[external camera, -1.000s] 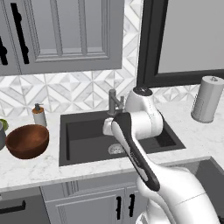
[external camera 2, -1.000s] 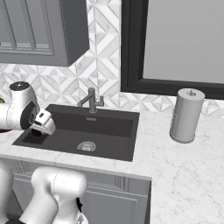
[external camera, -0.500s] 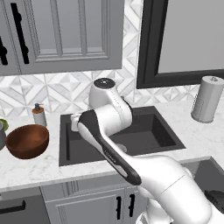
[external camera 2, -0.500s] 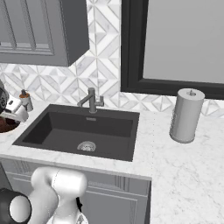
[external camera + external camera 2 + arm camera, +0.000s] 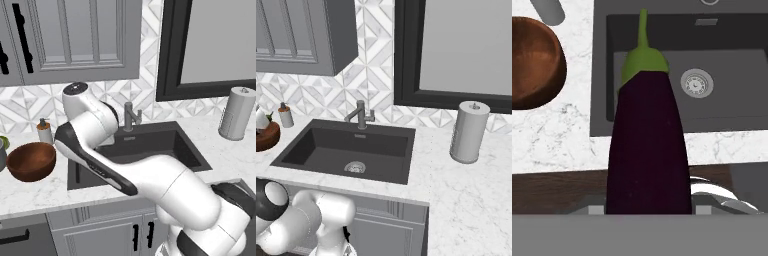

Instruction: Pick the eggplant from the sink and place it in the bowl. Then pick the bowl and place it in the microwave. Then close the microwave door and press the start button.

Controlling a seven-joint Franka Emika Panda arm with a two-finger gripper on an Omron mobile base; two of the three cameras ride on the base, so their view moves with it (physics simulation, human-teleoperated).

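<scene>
eggplant held aloft between sink and bowl

clamped on the eggplant (image 5: pixel 648 145), jaws closed against its dark purple sides, green stem cap pointing away from the hand. seen in the hand view above the marble counter (image 5: pixel 562 135), over the edge of the sink (image 5: pixel 712 85), drain visible below. bowl (image 5: pixel 31 161) on the counter left of the sink (image 5: pixel 150 145), nothing inside, just beside a small soap bottle (image 5: pixel 45 131). faucet (image 5: pixel 359 115) behind the basin, paper towel roll (image 5: pixel 469 132) well apart on the right. in the left base view, arm bent over the sink's left part, towards the bowl.
</scene>
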